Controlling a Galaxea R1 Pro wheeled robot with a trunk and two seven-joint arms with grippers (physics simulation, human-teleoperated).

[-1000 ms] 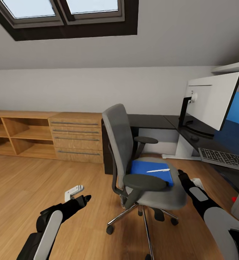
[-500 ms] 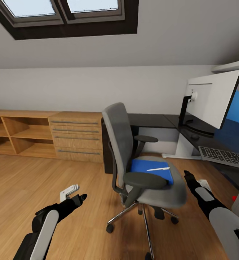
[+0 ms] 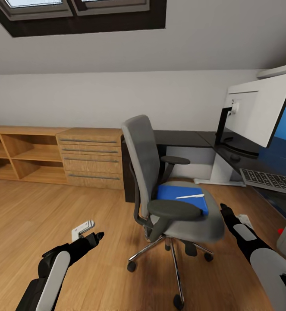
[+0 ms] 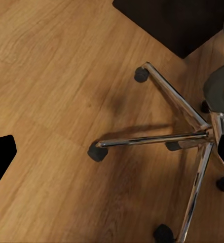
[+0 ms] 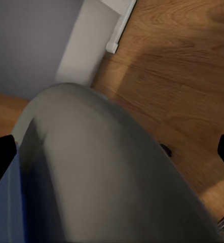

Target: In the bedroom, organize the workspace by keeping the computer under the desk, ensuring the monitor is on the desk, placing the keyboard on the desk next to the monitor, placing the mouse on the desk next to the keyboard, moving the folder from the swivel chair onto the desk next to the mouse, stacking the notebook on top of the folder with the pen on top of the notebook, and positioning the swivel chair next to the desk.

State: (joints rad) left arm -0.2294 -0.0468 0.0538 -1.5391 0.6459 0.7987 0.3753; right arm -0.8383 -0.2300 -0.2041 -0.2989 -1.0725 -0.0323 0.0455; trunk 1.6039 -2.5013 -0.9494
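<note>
Swivel chair [image 3: 160, 181]: grey woven upholstery on a tall, gently curved back and a rounded seat pad; matte black oval armrests; polished chrome five-star base on black castors. It stands on the light wood plank floor [image 3: 39, 207], off the front edge of the desk [image 3: 181, 139], not tucked in.

Folder [image 3: 181, 196]: flat, bright blue, rectangular, lying on the chair seat toward the rear edge. A thin pale pen [image 3: 189, 196] lies slantwise on its upper face. No notebook can be made out separately.

Desk: glossy black top, white leg, blue back panel. The monitor [image 3: 257, 112] stands on it near the corner, white smooth back facing the camera, thin black stand. The keyboard [image 3: 270, 179] lies along the desk's near edge, dark keys in a silver frame.

Low light-wood cabinet [image 3: 52, 157] with open shelves and drawers with metal bar handles runs along the wall.

Left gripper [image 3: 93, 237]: black, over bare floor beside the chair base; fingers apart, holding nothing. Right gripper [image 3: 226, 210]: black, just beside the seat's front corner; wrist view shows its fingers spread with the grey seat [image 5: 107, 172] between them, untouched.
</note>
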